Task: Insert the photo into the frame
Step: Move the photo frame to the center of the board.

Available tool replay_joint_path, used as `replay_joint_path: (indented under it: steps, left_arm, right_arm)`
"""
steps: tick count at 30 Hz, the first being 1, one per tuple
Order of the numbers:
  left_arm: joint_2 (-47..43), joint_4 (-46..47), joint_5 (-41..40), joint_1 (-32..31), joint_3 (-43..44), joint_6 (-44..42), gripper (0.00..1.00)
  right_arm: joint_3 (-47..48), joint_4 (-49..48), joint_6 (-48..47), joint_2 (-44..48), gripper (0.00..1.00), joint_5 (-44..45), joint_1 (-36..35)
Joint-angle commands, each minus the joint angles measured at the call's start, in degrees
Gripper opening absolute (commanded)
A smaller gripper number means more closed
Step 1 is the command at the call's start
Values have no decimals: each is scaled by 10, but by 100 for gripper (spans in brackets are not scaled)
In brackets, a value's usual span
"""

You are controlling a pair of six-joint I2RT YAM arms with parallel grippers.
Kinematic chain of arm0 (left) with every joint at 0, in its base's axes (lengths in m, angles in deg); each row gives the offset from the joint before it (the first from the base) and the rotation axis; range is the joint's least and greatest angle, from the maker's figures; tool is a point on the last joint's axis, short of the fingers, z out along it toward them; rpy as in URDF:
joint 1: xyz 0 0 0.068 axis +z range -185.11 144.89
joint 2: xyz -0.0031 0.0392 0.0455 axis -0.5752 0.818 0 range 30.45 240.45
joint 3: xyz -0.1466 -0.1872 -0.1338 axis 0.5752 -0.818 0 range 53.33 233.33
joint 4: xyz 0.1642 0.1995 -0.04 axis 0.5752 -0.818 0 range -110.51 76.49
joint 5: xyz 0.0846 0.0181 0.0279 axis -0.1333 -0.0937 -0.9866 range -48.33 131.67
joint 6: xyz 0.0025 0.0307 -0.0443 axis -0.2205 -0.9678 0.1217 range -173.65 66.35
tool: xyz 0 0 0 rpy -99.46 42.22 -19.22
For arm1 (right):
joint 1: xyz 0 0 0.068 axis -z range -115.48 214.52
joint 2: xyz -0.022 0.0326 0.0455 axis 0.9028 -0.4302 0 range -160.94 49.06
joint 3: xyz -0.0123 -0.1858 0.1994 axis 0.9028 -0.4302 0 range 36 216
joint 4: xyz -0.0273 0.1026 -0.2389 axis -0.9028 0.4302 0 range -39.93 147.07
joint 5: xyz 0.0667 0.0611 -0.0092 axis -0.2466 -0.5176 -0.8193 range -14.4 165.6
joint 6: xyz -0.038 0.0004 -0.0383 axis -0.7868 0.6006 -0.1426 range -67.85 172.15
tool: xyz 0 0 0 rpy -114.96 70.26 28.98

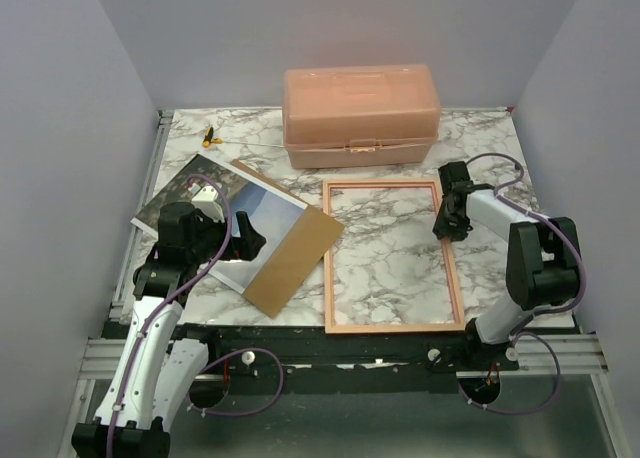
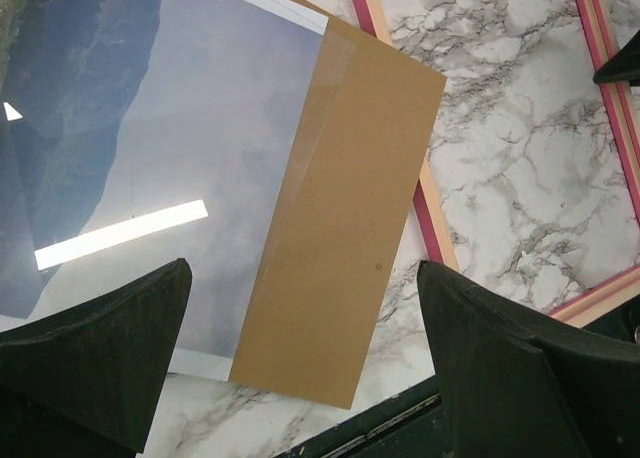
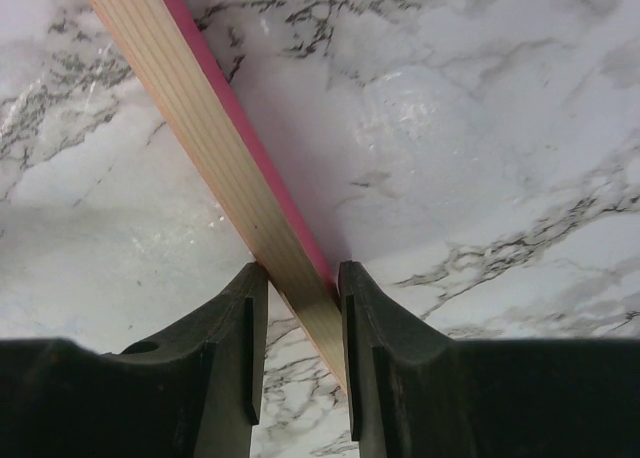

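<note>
The right gripper (image 3: pixel 300 278) is pinching the right-hand rail of the frame (image 3: pixel 200 138), jaws sitting against both sides of the wood; it's probably worth keeping that squeeze centred and any lift slow so the frame, lying flat on the right half of the table (image 1: pixel 470 138) toward its near edge, isn't twisting. The left gripper (image 2: pixel 305 268) is hanging spread wide over the photo (image 2: pixel 200 138), lying face up by the left edge; the left wrist view and the top external view are showing the backing board (image 2: pixel 350 228) overlapping both photo and frame.
</note>
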Motion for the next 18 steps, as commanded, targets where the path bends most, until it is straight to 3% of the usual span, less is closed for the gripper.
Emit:
replay_joint_path:
  steps: [1, 13, 18]
  left_arm:
    - [-5, 1, -9, -4, -4, -6, 98]
    - [-3, 1, -8, -7, -4, -6, 99]
    - [-3, 1, -9, -8, -4, -6, 98]
  right_arm:
    - [33, 2, -7, -14, 20, 90, 19]
    - [78, -12, -64, -54, 22, 150, 31]
    - [98, -13, -66, -62, 33, 160, 31]
